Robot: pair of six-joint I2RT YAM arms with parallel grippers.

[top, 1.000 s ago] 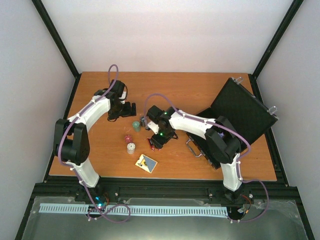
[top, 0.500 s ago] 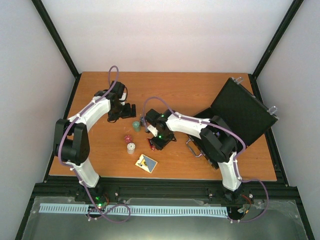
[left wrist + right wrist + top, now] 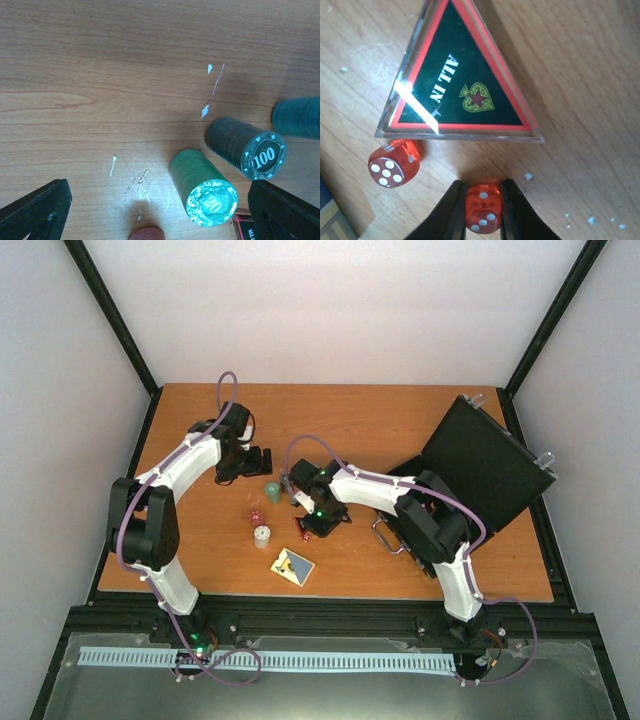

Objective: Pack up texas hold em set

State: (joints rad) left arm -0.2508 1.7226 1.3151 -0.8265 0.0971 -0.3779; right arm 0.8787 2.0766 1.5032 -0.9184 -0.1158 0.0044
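Plainly, the right arm's fingers [image 3: 447,215] stood narrow, pinching a red translucent die with white pips [image 3: 482,207] from both sides as it sat on the wooden worktop [image 3: 570,90]. Just beyond that die lay a clear triangular plaque with a black face, a red border and the words "ALL IN" [image 3: 460,90], flat on the wood with one long edge towards the fingers. A second red die [image 3: 394,164] sat just beside the plaque's corner, showing five pips.

The left arm's fingers [image 3: 35,210] were spread wide and held nothing. They hung above a cluster of poker chips: a green chip stack [image 3: 202,187] lay towards the right-hand finger, a dark chip stack marked 100 [image 3: 245,147] just beside it, and a teal chip stack [image 3: 297,117] was cut by the picture's right edge. A small red rounded thing [image 3: 147,234] showed at the bottom edge — too little of it to tell what it was.

From above, the flat black rectangular briefcase [image 3: 485,460] stood open at the right side of the worktop, its lid tilted back towards the far right corner and its base largely hidden under the right arm; its metal handle [image 3: 388,536] faced the middle. The loose pieces lay between the two arms — among them a pale chip stack [image 3: 262,534] and, nearer the front edge, a small flat card deck [image 3: 292,566].
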